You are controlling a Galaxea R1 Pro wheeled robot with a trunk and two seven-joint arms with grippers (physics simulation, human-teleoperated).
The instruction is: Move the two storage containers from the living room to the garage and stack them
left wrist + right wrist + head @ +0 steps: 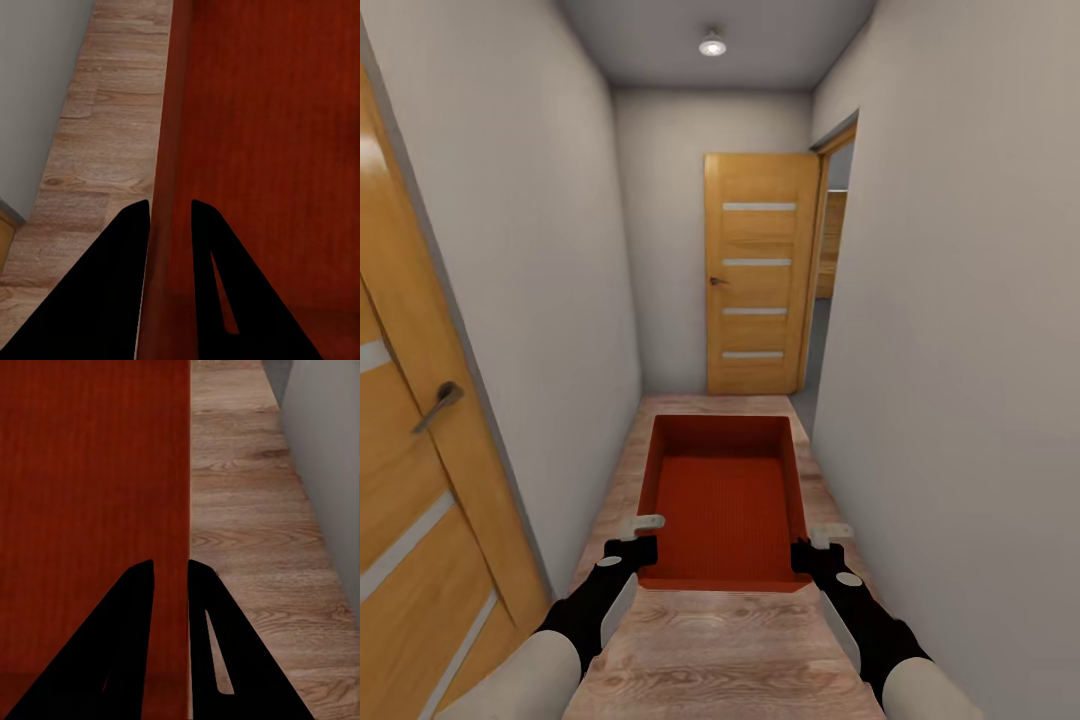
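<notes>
One orange-red storage container (725, 500) here, held out in front of the robot over the wood plank floor (710, 650) of a narrow white-walled hallway. Two wooden doors in the head view: one close at the left (410, 470) with a lever handle, one at the far end (760, 270), standing open beside a doorway. One ceiling light (711, 44) overhead.

Left pincer (643, 535) sits at the bin's left wall near the front corner; the left wrist view gets in tight, with the pincer (170, 206) clamped on that wall, one finger outside, one inside. That view also catches a strip of wall along the planks.

Right pincer (815, 545) mirrors it, and the right wrist view shows it (171, 564) gripping the right wall likewise.

Both forearms reach forward, roughly parallel, low in the head view.
</notes>
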